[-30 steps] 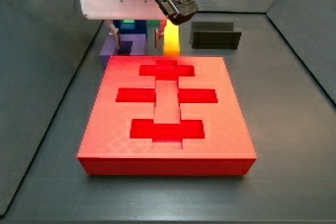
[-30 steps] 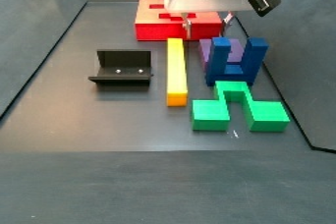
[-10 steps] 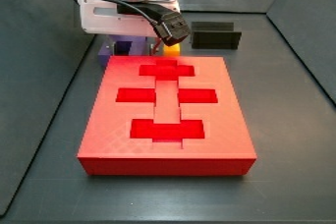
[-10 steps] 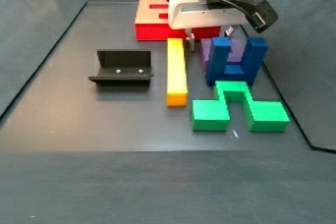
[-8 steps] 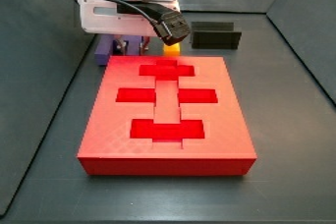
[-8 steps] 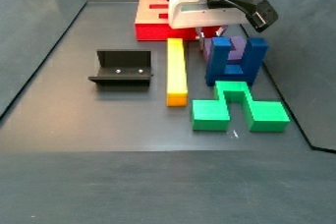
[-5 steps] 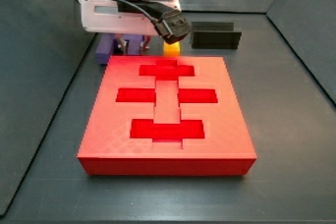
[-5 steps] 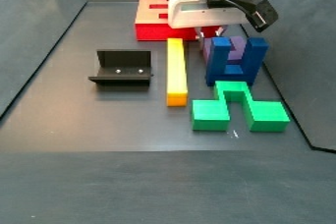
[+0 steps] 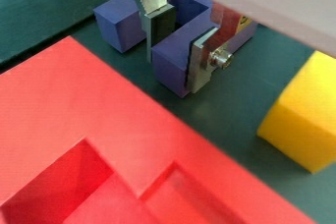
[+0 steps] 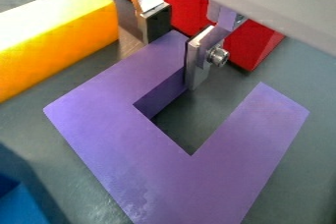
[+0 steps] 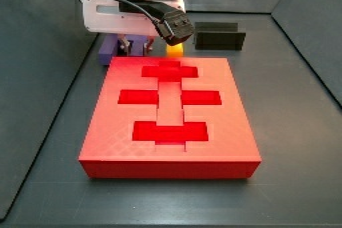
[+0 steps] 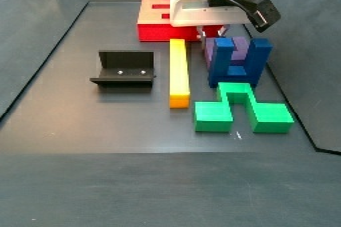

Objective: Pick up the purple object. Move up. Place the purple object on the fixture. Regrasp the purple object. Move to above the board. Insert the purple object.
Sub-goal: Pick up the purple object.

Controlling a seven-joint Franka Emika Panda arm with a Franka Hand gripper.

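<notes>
The end effector (image 10: 174,37) is sitting low over the purple block (image 10: 157,140), which is lying flat on the dark counter (image 10: 282,203). In this wrist view one silver finger (image 10: 201,56) is standing inside the notch between the two prongs, and the other finger is standing outside the prong next to the yellow bar (image 10: 50,33). The prong is lying between the two pads, but whether they are pressing it cannot be told from here. The red board (image 10: 234,27) is showing just beyond the block.

In a wrist view from the opposite side, the end effector (image 9: 176,36) is straddling one upright wall of the purple block (image 9: 168,63), with the red board (image 9: 92,149) filling the foreground and the yellow bar (image 9: 308,115) off to one side.

In a side view, the end effector (image 11: 131,44) is hanging at the far end of the red board (image 11: 168,112), with the purple block (image 11: 118,49) partly hidden beneath the white body. The yellow bar (image 11: 174,43) is peeking out beside it, and the black fixture (image 11: 219,37) is standing farther off.

In a side view from the opposite end, the end effector (image 12: 204,36) is down between the red board (image 12: 156,22) and the blue block (image 12: 237,61). The purple block (image 12: 208,47) is barely showing there. The fixture (image 12: 124,70) is standing well apart, past the yellow bar (image 12: 178,72), and a green block (image 12: 240,110) is lying nearer the camera.
</notes>
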